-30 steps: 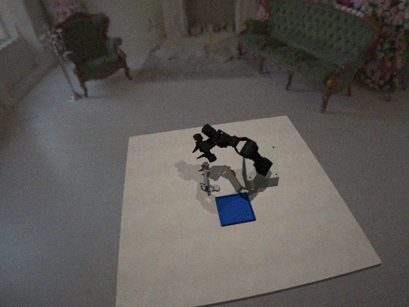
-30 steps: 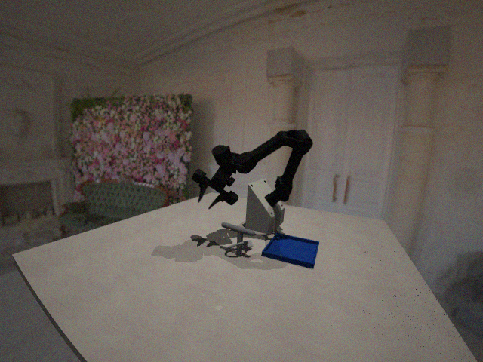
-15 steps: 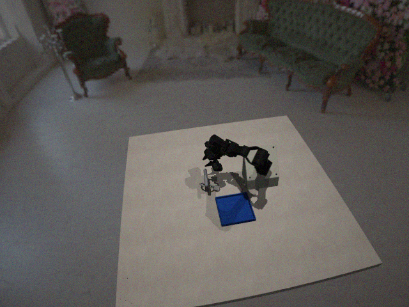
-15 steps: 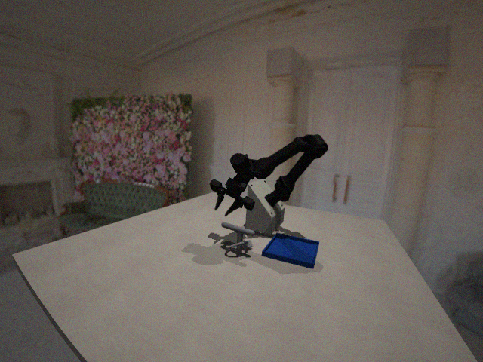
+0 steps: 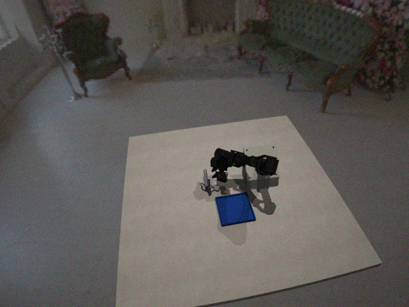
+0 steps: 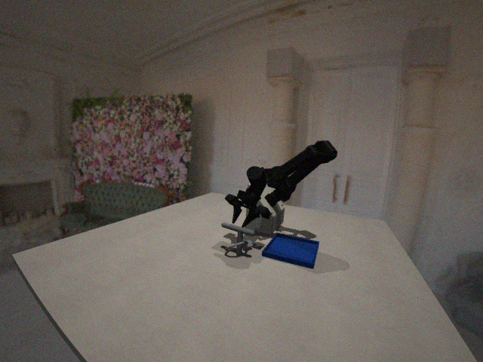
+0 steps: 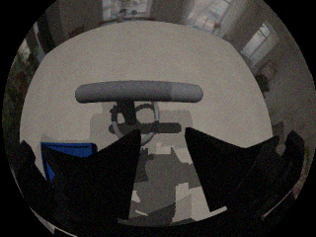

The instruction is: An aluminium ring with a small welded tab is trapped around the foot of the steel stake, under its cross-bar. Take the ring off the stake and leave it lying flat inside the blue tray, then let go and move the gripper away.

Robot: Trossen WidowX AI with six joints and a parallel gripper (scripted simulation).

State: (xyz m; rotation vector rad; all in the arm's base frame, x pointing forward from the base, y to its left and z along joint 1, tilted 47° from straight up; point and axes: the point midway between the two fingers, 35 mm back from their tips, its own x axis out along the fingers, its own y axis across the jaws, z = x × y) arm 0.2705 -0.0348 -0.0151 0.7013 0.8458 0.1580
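- Because the cross-bar [image 5: 205, 176] [image 6: 237, 228] [image 7: 138, 92] caps the steel stake [image 5: 207, 190] [image 6: 239, 237] [image 7: 129, 114], the ring [image 5: 202, 185] [image 6: 235, 244] [image 7: 157, 118] seen from the top, low around the stake, probably cannot lift straight off. The gripper [image 5: 213, 173] [image 6: 238, 224] [image 7: 162, 133] hangs beside the stake, on its arm-base side, likely to come at the ring from there. The blue tray [image 5: 235, 210] [image 6: 291, 250] [image 7: 69, 150] sits near the stake, handy for a short carry.
- In the exterior view, the fingers point down near the top of the stake, partway spread with nothing between them; that gap presumably leaves room to take the ring or its tab [image 5: 216, 187] [image 6: 248, 243]. The ring encircles the stake below the bar; whether it leans or lies flat, I cannot tell.
- In the wrist view, the parted tips frame a space beside the stake, and the bar partly overhangs the ring. Judging by that overlap, freeing it calls for tilting and threading past one bar end, since a plain upward pull could jam it.
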